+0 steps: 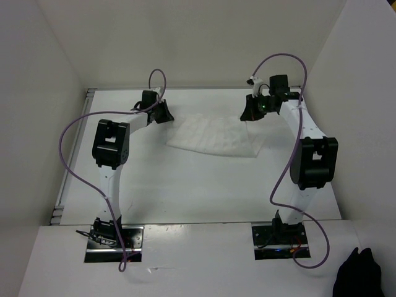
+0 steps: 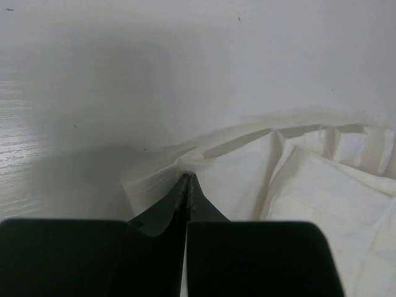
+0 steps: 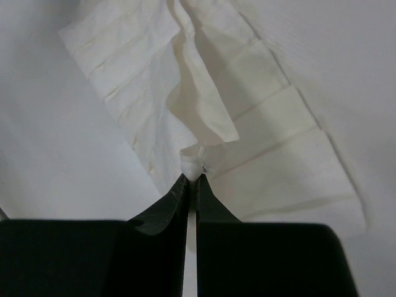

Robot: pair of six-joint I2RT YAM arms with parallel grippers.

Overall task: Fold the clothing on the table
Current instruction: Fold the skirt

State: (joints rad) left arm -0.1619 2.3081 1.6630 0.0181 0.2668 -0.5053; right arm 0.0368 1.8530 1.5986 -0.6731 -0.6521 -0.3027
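A tally of ones and pairs
From where I stand: one thin white ribbed fabric piece (image 1: 213, 137), one matte white desk (image 1: 185, 192), two white-and-black robot arms (image 1: 111, 148), two black two-finger pincers, the left pincer (image 2: 189, 179) and the right pincer (image 3: 193, 176), two purple cables (image 1: 61, 143), two metal base plates (image 1: 114, 244), one black bundle (image 1: 357, 275).

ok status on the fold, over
Left gripper shut on one far corner of the cloth. Right gripper shut, pinching the other. Cloth doubled over, upper layer still held up at the right gripper. Nothing in the way.
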